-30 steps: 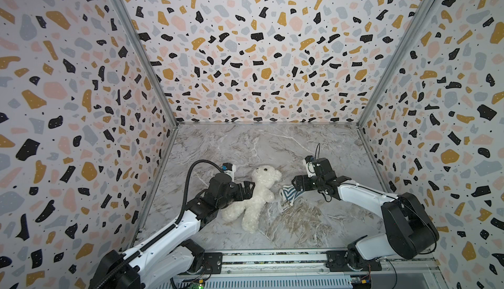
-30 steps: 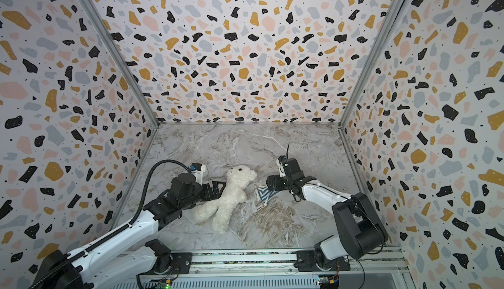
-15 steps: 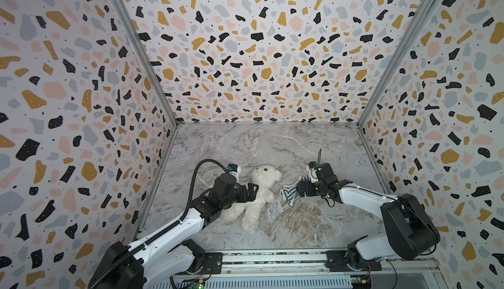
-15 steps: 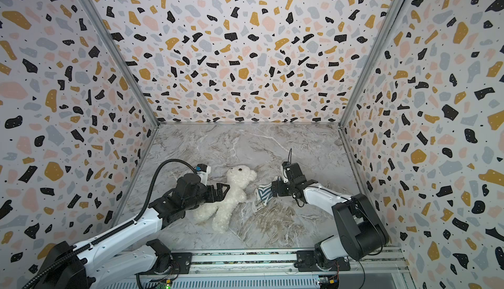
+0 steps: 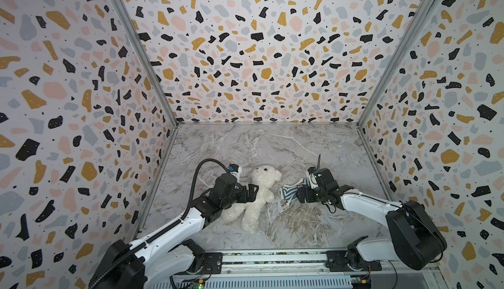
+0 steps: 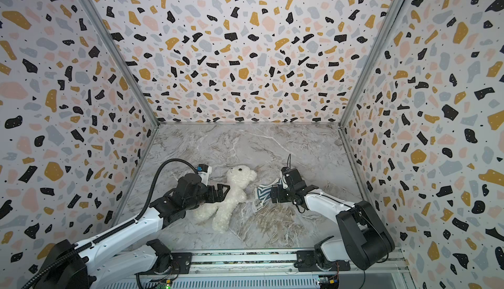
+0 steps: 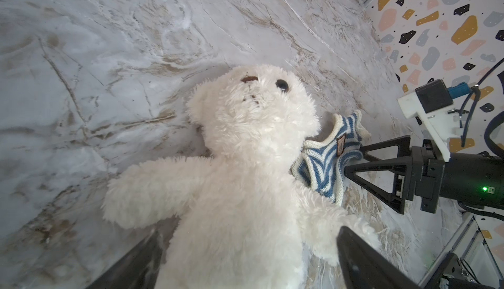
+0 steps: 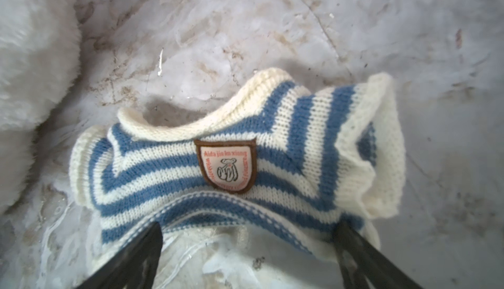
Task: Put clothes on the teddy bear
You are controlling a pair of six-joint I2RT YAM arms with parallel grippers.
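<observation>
barely begun; teddy bear [image 7: 245, 164] lies undressed on the bench [image 5: 272, 145], striped shirt [image 8: 272, 126] crumpled just beside it; left pincer [image 5: 253, 193] gapes astride its body, right pincer [image 7: 354, 159] gapes at the shirt's hem; all dressing is left.

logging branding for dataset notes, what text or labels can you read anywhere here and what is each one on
"Aida jia ke xiong": top line of the badge sewn on the striped shirt; the middle letters are uncertain.
Red lettering along the badge's sides and bottom: too blurred to read.
Teddy bear: no text on it.
</observation>
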